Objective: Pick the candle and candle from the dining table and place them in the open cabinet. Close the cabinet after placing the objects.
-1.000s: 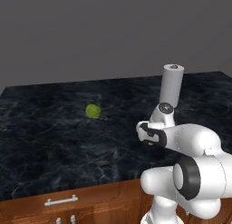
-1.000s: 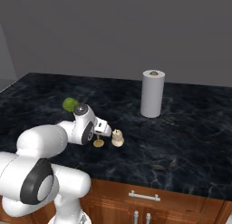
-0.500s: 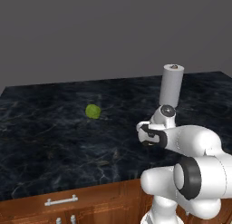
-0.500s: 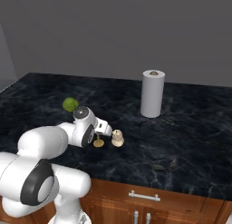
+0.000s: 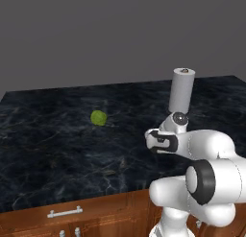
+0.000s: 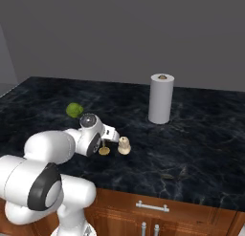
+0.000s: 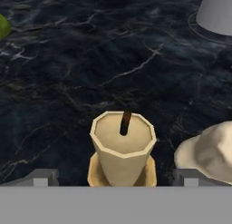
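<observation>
The slim pale taper candle (image 7: pixel 122 148) stands on its gold round base (image 6: pixel 104 151) on the black marble dining table (image 6: pixel 191 144). The squat lumpy cream candle (image 6: pixel 124 145) sits just to its right, also seen in the hand view (image 7: pixel 210 150). My gripper (image 7: pixel 115 177) hangs low over the table, open, with one fingertip on each side of the taper and not touching it. In the right base view the gripper (image 6: pixel 106 142) is right at the taper. The cabinet is out of view.
A white paper towel roll (image 6: pixel 160 105) stands upright behind the candles. A green ball (image 6: pixel 74 110) lies to the left on the table. Wooden drawer fronts with silver handles (image 5: pixel 65 213) run along the table's near edge.
The hand has sunk a little toward the taper candle. The jaws have stayed wide and the candles have not moved.
</observation>
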Robot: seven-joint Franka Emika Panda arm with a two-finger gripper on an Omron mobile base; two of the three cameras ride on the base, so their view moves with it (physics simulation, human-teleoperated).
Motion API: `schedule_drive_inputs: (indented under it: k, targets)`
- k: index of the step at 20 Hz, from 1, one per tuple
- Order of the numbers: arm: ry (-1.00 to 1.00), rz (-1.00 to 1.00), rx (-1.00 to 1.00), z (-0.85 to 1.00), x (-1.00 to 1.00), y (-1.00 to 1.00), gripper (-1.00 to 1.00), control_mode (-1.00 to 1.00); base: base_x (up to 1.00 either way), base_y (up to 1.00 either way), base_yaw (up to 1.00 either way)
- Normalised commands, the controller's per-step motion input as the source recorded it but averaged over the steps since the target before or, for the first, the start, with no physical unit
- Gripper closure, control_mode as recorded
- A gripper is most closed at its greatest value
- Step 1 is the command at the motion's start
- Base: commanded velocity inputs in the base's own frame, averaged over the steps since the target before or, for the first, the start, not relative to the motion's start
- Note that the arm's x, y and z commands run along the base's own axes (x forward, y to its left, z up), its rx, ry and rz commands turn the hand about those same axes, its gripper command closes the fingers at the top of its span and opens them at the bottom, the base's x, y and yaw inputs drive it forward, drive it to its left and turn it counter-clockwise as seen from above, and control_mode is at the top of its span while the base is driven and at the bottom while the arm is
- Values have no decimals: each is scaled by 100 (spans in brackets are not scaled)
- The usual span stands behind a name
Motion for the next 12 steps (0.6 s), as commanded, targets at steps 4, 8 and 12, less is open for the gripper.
schedule_drive_inputs:
  k: [4, 8, 12]
  targets:
    - [0, 5, 0, -23, 1, 1, 100, -100, 0, 0, 0]
    - [0, 4, 0, -19, 8, 6, 100, -100, 0, 0, 0]
    - [0, 3, 0, -6, 3, 0, 100, -100, 0, 0, 0]
